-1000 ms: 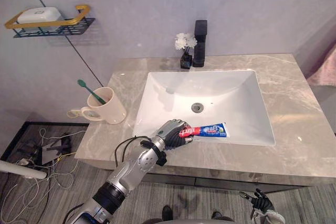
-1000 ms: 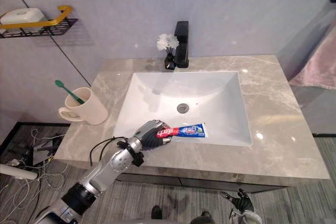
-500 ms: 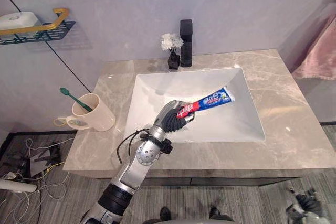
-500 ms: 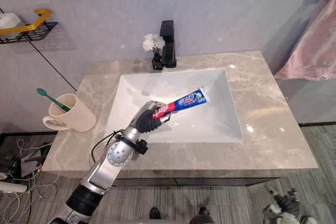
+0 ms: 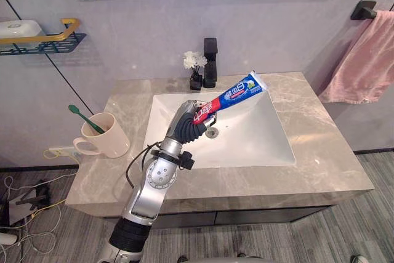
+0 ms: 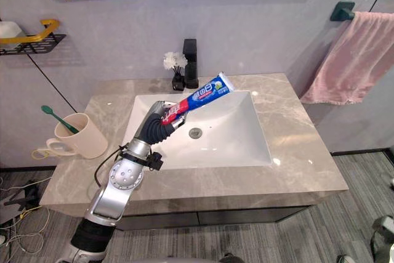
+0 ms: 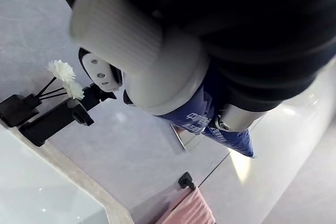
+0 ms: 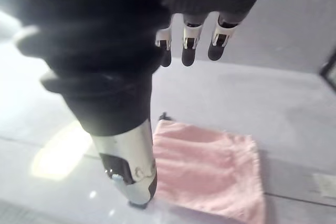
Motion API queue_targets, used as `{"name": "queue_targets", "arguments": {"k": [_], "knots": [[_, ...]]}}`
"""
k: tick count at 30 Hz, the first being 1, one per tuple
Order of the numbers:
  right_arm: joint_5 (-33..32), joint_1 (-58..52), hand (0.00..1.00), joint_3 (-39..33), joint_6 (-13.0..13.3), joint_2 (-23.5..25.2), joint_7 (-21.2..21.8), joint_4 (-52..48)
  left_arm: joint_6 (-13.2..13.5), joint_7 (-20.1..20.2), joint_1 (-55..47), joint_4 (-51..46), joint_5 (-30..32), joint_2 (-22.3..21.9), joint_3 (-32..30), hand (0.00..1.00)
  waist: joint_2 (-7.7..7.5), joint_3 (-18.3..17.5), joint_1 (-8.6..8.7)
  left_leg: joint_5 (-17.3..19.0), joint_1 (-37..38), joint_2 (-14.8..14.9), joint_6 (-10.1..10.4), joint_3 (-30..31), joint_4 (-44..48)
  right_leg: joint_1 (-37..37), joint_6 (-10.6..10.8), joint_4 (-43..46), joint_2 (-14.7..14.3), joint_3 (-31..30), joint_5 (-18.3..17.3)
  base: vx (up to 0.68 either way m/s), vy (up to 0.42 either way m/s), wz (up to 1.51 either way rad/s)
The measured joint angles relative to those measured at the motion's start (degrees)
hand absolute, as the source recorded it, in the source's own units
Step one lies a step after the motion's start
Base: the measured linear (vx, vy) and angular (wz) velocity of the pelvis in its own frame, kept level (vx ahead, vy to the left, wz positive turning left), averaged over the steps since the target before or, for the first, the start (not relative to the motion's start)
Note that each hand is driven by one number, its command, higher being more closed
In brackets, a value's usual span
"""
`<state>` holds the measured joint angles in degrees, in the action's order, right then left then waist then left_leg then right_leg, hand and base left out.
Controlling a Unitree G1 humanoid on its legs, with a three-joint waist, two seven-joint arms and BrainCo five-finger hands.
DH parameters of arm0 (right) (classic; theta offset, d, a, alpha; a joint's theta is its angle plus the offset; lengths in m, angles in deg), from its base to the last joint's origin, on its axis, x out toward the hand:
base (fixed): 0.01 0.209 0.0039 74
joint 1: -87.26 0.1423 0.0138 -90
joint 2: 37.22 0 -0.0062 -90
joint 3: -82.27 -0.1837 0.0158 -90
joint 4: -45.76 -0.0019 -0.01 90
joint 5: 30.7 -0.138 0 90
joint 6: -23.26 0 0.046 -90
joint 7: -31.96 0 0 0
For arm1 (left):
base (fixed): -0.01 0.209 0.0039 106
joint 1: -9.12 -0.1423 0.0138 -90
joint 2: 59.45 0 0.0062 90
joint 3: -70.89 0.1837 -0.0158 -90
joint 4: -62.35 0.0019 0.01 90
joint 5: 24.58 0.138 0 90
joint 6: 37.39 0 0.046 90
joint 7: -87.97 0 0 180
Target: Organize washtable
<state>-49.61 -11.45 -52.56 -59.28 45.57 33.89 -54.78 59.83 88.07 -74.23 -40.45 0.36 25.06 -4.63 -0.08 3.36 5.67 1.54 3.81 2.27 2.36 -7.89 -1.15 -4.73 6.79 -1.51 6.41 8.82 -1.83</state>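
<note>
Left robot hand (image 5: 186,126) was curled round the capped end of the toothpaste tube (image 5: 236,93), holding it tilted in the air above the white sink (image 5: 246,146), crimped end toward the wall. Right robot hand (image 8: 190,38) was rising with fingers spread, a pink towel (image 8: 205,166) beyond it.

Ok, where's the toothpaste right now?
The toothpaste is in the left hand, held in the air over the sink in the eye views, its tail angled up just right of the faucet.

The left arm reaches up and forward, its left hand (image 5: 186,124) clenched round a toothpaste tube (image 5: 237,92); the right hand (image 8: 190,51) is rising, fingers spread.
</note>
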Motion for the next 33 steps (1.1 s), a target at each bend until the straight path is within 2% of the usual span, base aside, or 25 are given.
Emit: {"name": "queue_targets", "arguments": {"k": [3,4,6,11,14,16,22,29,33], "knots": [[-3.92,5.79,0.0,6.41,1.83,-3.42,2.18,-1.25,0.01,0.01,-0.99,-0.7,-1.52,0.25,-0.55,1.0,0.18,-0.23,-0.2,0.0,-0.04,-0.01,-0.01,0.07,0.04,-0.01,0.01,0.04,0.0,0.03,0.01,0.0,-0.001,0.01],[-6.58,8.69,0.0,10.53,2.85,-4.82,3.18,-1.68,0.06,0.01,-1.11,-1.02,-2.33,0.55,-0.57,1.0,0.06,-0.24,-0.33,0.0,-0.13,-0.03,-0.01,0.2,0.04,-0.01,0.01,0.04,0.0,0.15,0.01,-0.01,-0.002,0.04],[-9.88,11.91,0.0,15.12,3.49,-5.7,4.66,-2.16,0.1,0.0,-1.15,-1.75,-3.1,0.91,-0.56,1.0,-0.01,-0.27,-0.6,-0.01,-0.3,-0.12,-0.03,0.54,0.07,-0.05,0.01,0.03,0.05,0.42,0.01,-0.01,-0.002,0.09],[-23.66,16.15,0.0,25.82,3.41,-6.29,9.55,-2.28,0.49,-0.08,-1.03,-2.51,-5.26,0.99,-0.35,1.0,0.02,-0.29,-1.88,-0.1,-1.33,-0.5,-0.14,2.28,0.44,-0.14,0.02,0.01,0.34,2.19,0.01,0.0,0.0,0.17],[-27.37,17.02,0.0,31.39,3.24,-6.13,10.62,-2.28,0.49,-0.18,-0.95,-2.52,-5.31,1.08,-0.14,1.0,0.04,-0.3,-2.65,-0.13,-1.35,-0.61,-0.19,2.95,0.52,-0.51,0.02,0.0,0.43,3.02,0.01,-0.01,-0.003,0.13],[-27.86,17.05,0.0,34.19,2.67,-5.27,10.82,-2.27,0.48,-0.46,-0.94,-2.52,-5.32,1.12,0.11,1.0,0.04,-0.3,-2.92,-0.2,-1.31,-0.71,-0.28,3.4,0.53,-0.91,0.02,-0.03,0.49,3.7,0.0,-0.01,-0.004,0.13],[-29.97,16.97,0.0,45.49,-1.46,1.68,13.06,-1.39,0.39,-3.64,-0.26,-3.16,-5.4,0.92,0.02,1.0,0.07,-0.31,-3.29,-0.45,-1.56,-1.27,-0.63,4.01,0.68,-1.06,0.01,-0.17,0.98,4.32,0.0,-0.04,0.002,0.06],[-30.31,16.9,0.0,51.31,-3.15,5.54,13.41,1.25,0.24,-6.65,2.59,-3.78,-6.58,0.43,-1.55,1.0,0.07,-0.31,-3.41,-1.05,-1.47,-1.81,-1.11,4.38,0.05,-1.09,0.01,-0.18,1.47,4.85,0.0,-0.02,0.005,0.03],[-32.03,16.9,0.0,54.17,-3.81,7.2,13.51,1.3,0.23,-6.67,3.28,-4.39,-6.83,-0.42,-1.26,1.0,0.06,-0.31,-3.28,-1.21,-1.34,-2.1,-1.26,4.44,-0.35,-1.09,0.01,-0.26,1.7,4.91,0.01,0.0,0.0,0.0]]}}
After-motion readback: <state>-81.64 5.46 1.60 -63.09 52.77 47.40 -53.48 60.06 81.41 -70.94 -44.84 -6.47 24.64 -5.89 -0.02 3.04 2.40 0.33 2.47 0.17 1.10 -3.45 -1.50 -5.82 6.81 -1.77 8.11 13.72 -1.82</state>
